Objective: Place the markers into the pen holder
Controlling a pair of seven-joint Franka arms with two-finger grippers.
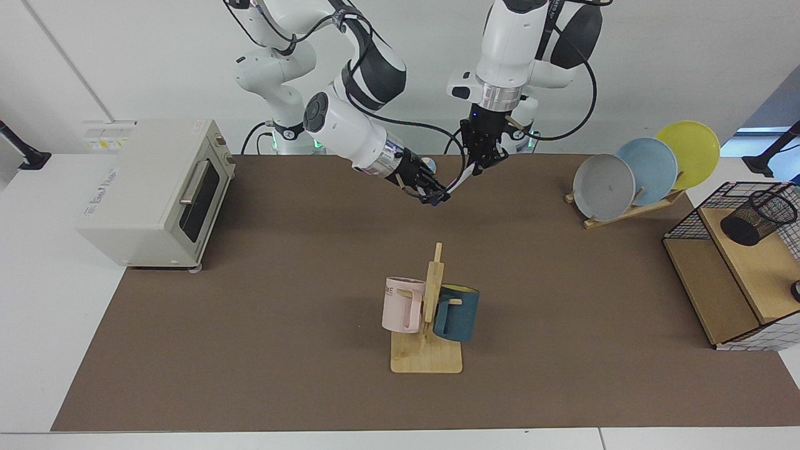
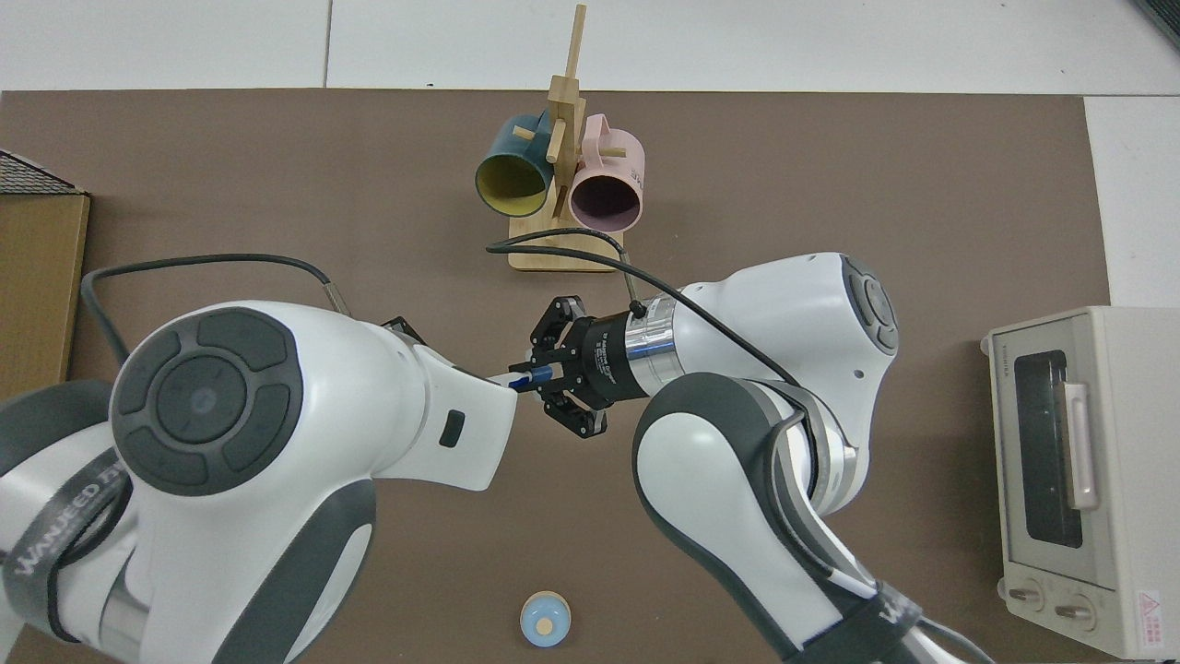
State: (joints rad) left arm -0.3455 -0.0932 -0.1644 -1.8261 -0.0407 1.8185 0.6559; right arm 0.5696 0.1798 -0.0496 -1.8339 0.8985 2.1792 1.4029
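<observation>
The marker [image 1: 459, 180], white with blue marking, hangs slanted above the back middle of the brown mat. My right gripper [image 1: 435, 195] is shut on its lower end. My left gripper [image 1: 477, 167] comes straight down from above, and its fingers are shut on the marker's upper end. In the top view the right gripper [image 2: 539, 373] holds the marker [image 2: 518, 377], while the left arm's body [image 2: 277, 433] hides the left gripper. The pen holder [image 1: 758, 217], a black mesh cup, leans on the wooden shelf at the far right.
The wire rack with wooden shelves [image 1: 731, 275] stands at the right edge, and behind it a plate stand [image 1: 644, 172] holds three plates. A mug tree [image 1: 428, 319] with two mugs is at centre front. A toaster oven [image 1: 156, 194] sits left. A small blue round object [image 2: 544, 622] lies near the arms' bases.
</observation>
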